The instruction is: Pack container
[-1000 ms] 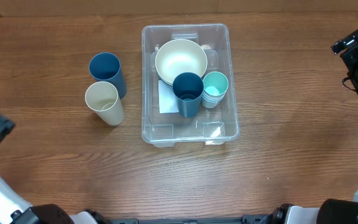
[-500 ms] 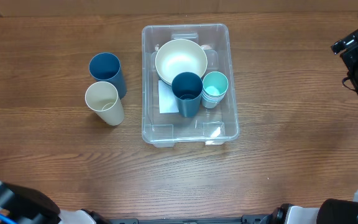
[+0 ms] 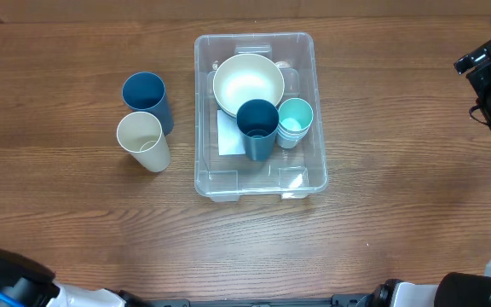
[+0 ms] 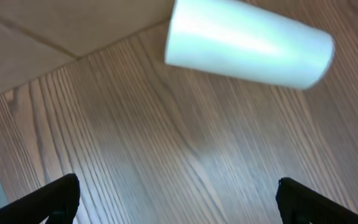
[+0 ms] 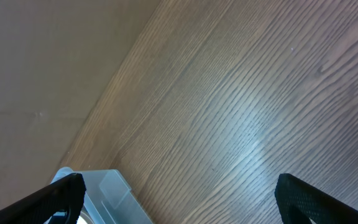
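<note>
Right gripper (image 5: 179, 198): jaws spread wide, with only bare worktop (image 3: 382, 222) between the fingertips. It grips nothing.

Left gripper (image 4: 178, 200): jaws likewise wide apart over bare wood, gripping nothing. A white cup (image 4: 248, 43) lies on its side ahead of this gripper, beyond the fingertips and clear of both.

Container (image 3: 261, 115): stands upright at mid-worktop. In the overhead view it is well apart from the right gripper, off to that gripper's left. The right wrist view catches one clear corner of it low in the frame, beside one fingertip. The left wrist view does not show the container, so its bearing from the left gripper cannot be told from there.

Contents of the container:
- a cream bowl (image 3: 248, 83) at the far end;
- a dark blue cup (image 3: 257, 128) upright beside the bowl;
- a teal cup (image 3: 295, 120) touching the dark blue cup;
- a white label (image 3: 226, 136) on the base.

Outside the container, on its side away from the right gripper, a second dark blue cup (image 3: 147, 96) and a cream cup (image 3: 141, 141) stand upright, touching each other.
</note>
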`<state>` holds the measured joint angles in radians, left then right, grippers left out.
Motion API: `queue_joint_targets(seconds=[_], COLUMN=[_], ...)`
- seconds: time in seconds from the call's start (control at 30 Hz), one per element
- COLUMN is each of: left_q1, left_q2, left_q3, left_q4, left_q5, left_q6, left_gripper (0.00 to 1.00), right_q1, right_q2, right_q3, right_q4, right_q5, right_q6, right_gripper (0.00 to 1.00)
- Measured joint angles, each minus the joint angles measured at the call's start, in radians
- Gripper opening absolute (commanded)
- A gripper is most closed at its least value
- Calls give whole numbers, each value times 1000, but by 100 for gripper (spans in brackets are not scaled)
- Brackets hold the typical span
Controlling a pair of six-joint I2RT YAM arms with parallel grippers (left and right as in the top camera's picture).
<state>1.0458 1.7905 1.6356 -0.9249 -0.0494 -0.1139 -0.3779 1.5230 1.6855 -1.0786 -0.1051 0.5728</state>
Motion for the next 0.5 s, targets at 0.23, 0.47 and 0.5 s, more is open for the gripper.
queue_joint_targets(seconds=[0.23,0.47,0.5], left_q1=[56,56,56], left_q2=[139,190,198], left_q3=[-1,-1,-1], left_q4=[84,192,209], left_q5=[118,177,179], left_q6=[119,232,249], left_gripper=[100,99,98], right_q1=[0,0,0], right_q2=[0,0,0], right_q3=[0,0,0], right_q4=[0,0,0], right_q5=[0,0,0], right_q6=[0,0,1], right_gripper=[100,100,100])
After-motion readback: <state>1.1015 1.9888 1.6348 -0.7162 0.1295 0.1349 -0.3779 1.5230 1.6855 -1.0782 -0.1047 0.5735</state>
